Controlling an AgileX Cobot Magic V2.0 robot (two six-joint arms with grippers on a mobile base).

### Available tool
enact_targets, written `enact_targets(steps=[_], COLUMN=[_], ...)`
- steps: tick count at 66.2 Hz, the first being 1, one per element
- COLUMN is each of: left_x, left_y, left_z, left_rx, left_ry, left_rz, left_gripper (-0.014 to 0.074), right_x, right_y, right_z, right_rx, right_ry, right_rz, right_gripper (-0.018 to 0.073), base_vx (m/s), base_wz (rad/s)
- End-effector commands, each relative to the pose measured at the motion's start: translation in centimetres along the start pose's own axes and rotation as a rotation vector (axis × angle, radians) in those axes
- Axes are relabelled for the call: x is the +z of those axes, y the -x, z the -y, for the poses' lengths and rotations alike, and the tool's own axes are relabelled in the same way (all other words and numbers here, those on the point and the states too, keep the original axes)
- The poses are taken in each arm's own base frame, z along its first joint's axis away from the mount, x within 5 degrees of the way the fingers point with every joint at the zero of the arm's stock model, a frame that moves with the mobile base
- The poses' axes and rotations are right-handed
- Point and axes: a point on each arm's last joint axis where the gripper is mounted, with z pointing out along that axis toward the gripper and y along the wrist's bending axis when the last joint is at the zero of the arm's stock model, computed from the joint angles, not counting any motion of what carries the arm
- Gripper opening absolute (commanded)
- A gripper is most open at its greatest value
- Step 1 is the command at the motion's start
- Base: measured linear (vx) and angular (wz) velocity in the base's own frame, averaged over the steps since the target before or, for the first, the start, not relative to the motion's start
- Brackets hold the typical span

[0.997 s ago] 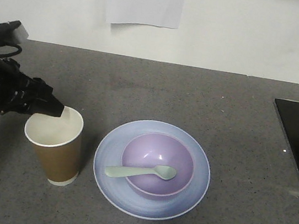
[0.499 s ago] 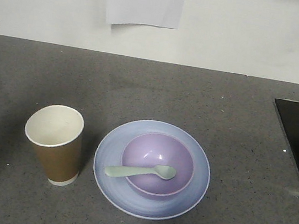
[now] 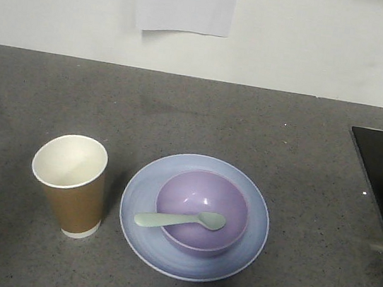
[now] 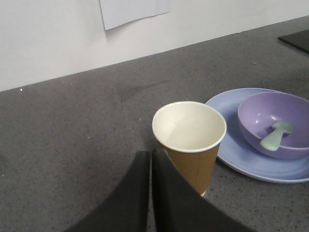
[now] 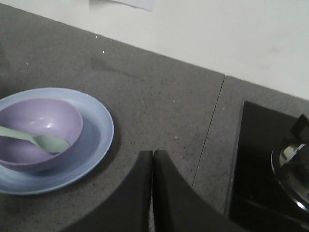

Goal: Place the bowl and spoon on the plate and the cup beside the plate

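Nearest, the left gripper (image 4: 150, 159) hangs clenched and empty just short of the cup (image 3: 69, 183), having let go and pulled out of the front view. The cup stands upright just left of the plate (image 3: 145, 181), a narrow gap between them. The bowl (image 3: 201, 210) sits on the plate with the spoon (image 3: 179, 220) across it. The right gripper (image 5: 152, 159) is also clenched on nothing, right of the plate. Judging by this, the arrangement looks complete.

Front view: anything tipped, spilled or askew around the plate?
Nothing stands out. The cup stands upright beside the plate, the bowl sits on the plate, and the spoon rests in the bowl.
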Motion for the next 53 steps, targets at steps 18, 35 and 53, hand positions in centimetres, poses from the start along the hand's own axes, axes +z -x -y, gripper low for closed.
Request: enact_targets(steps=[18,35,53], left_x=[-0.81,-0.76,-0.76], left_y=[-0.23,-0.52,-0.52], left_z=[-0.14,-0.02,-0.02], left_rx=[-0.051,-0.051,-0.051], left_ry=[0.043,0.031,0.031], left_rz=[0.181,0.149,0.149], left_gripper=[-0.0008,-0.0008,-0.0008], right_x=[0.37,0.37,0.37], right_y=[-0.79,-0.79,-0.80], right_z=[-0.01,-0.02,-0.02], right_rx=[0.010,0.012,0.012], right_ry=[-0.026,-0.024,-0.024], right_rz=[0.109,0.109,0.108], right_gripper=[-0.0006,-0.0006,-0.0006], base_vx=[0.00,0.00,0.00], base_wz=[0.00,0.00,0.00])
